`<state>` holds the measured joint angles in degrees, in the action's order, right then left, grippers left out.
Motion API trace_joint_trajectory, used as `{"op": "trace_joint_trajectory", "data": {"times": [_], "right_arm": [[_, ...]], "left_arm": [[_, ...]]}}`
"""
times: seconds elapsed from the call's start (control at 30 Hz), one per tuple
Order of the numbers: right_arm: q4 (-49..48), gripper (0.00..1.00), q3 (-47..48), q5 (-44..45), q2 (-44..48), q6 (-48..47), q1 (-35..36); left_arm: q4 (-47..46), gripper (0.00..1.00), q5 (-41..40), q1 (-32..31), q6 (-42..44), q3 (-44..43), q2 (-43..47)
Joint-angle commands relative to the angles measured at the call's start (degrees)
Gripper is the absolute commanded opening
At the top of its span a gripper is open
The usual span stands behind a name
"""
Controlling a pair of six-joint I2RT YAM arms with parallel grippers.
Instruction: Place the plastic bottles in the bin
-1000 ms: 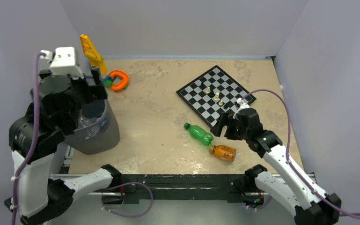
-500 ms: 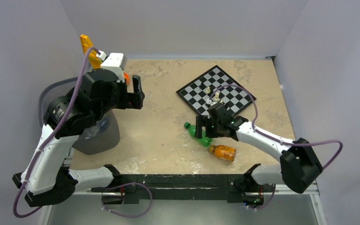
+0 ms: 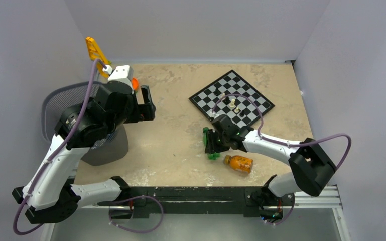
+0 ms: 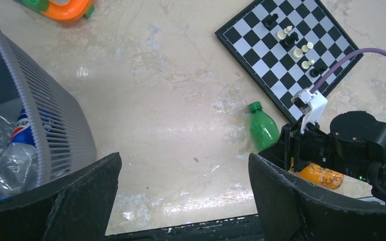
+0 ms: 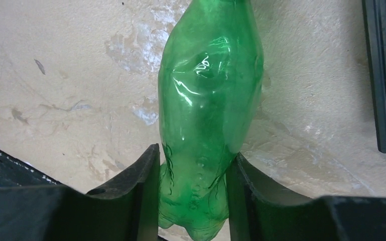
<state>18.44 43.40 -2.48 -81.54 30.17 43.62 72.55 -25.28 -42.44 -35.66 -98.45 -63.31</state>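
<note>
The green bottle (image 5: 208, 115) is glowing translucent green against the table (image 5: 55, 75), which is showing mottled beige marbling. The short bottle (image 3: 239, 163) is showing orange with an orange cap. The chessboard (image 4: 251, 45) is displaying black and white checks. The bin (image 4: 55, 130) is showing grey mesh, and the labelled bottle (image 4: 19, 128) inside is showing what seems blue, red and white print
</note>
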Motion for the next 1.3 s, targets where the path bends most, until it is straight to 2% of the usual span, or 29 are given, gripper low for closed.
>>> {"op": "trace_joint_trajectory", "data": {"times": [0.0, 0.1, 0.23, 0.33, 0.5, 0.63, 0.83, 1.0, 1.07, 1.17, 1.23, 1.27], "right_arm": [[-1.4, 0.25, 2.0, -0.5, 5.0, 0.0, 0.2], [-2.6, 0.27, 1.9, -3.0, 11.9, 0.0, 0.5], [-9.6, 0.28, -0.6, -9.2, 25.0, 0.0, 1.4], [-13.5, 0.28, -1.2, -12.0, 30.3, -0.1, 2.1], [-11.9, 0.3, 2.1, -12.4, 29.9, -3.7, 3.2], [-10.3, 0.3, 4.4, -11.6, 28.6, -5.6, 4.4], [-9.1, 0.31, 6.2, -11.5, 28.4, -7.0, 5.2], [-7.8, 0.32, 7.5, -10.7, 29.2, -8.1, 5.8], [-7.3, 0.31, 8.0, -10.3, 29.2, -8.4, 5.9], [-6.6, 0.32, 8.4, -9.7, 29.0, -8.6, 6.0], [-6.3, 0.32, 8.4, -8.8, 28.9, -8.4, 6.0], [-6.1, 0.33, 8.4, -8.4, 28.9, -8.3, 6.0]], "left_arm": [[-3.0, 1.0, 3.5, 0.0, -6.8, 3.9, 0.0], [-5.9, 1.0, 9.5, 1.1, -7.5, 6.3, 0.5], [-14.3, 1.0, 20.8, 4.1, -8.7, 10.8, 2.8], [-18.6, 1.0, 26.2, 4.9, -10.4, 12.8, 2.2], [-28.9, 1.0, 33.4, 4.9, -13.0, 16.0, -1.1], [-34.7, 0.98, 34.9, 4.8, -15.7, 17.8, -2.8], [-30.6, 0.93, 32.6, 3.9, -15.4, 14.9, -7.9], [-32.3, 0.87, 33.7, 3.6, -16.2, 15.6, -10.7], [-34.0, 0.8, 34.4, 3.5, -16.8, 16.0, -11.3], [-36.1, 0.64, 35.7, 3.3, -17.3, 16.3, -11.4], [-36.4, 0.5, 36.1, 3.3, -17.3, 16.2, -11.6], [-36.3, 0.38, 36.5, 3.3, -17.3, 16.1, -11.7]]}}
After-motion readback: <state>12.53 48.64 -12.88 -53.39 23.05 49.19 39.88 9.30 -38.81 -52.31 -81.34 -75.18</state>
